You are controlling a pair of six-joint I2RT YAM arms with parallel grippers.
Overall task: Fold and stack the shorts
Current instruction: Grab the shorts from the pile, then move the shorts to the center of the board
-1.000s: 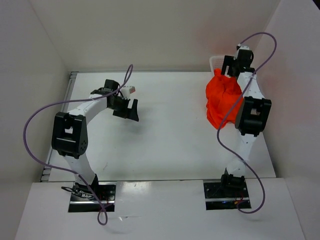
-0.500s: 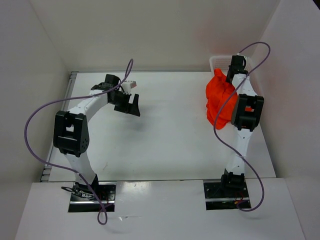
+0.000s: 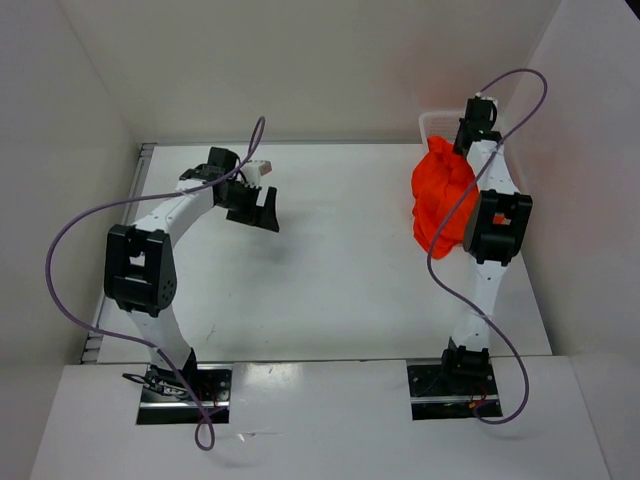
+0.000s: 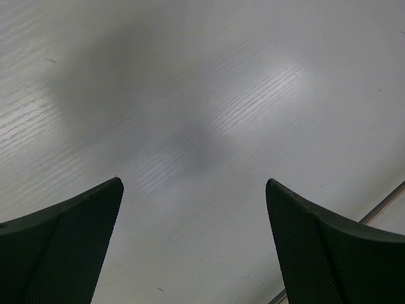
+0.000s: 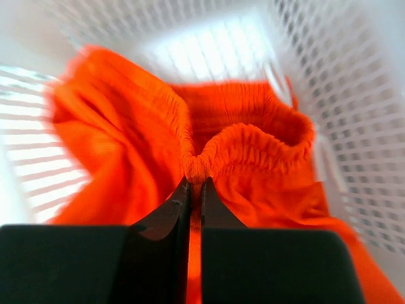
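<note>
Top external view: a white table [image 3: 340,280] is sitting inside white walls, with two robot arms rising from its near edge. The left gripper [image 3: 262,212] is hanging over bare table on the left side, well apart from any cloth. The right arm [image 3: 490,225] is reaching to the far right corner, where bright orange shorts [image 3: 445,200] are lying in a bunched heap. The heap is spilling from a white mesh basket [image 3: 430,120] whose rim is just showing behind it. The arm is covering part of the heap, and this view is not showing the gripping end clearly.

Left wrist view: the camera is looking down at a slant onto bare table. The two dark fingers are standing wide apart at the bottom corners and are holding nothing.

Right wrist view: the picture is blurring slightly. The right gripper [image 5: 195,190] is pointing down into the basket, and its two fingers are pressing almost together. They are pinching a fold of the gathered elastic waistband [image 5: 240,136] between them. Crumpled orange cloth is filling the space between the mesh walls to the left and right.

Judging progress, the task is only beginning. The shorts are crumpled and mostly in the basket, not yet laid on the open table. Lifting them out, spreading them flat, folding them and stacking them are all remaining to be done.
</note>
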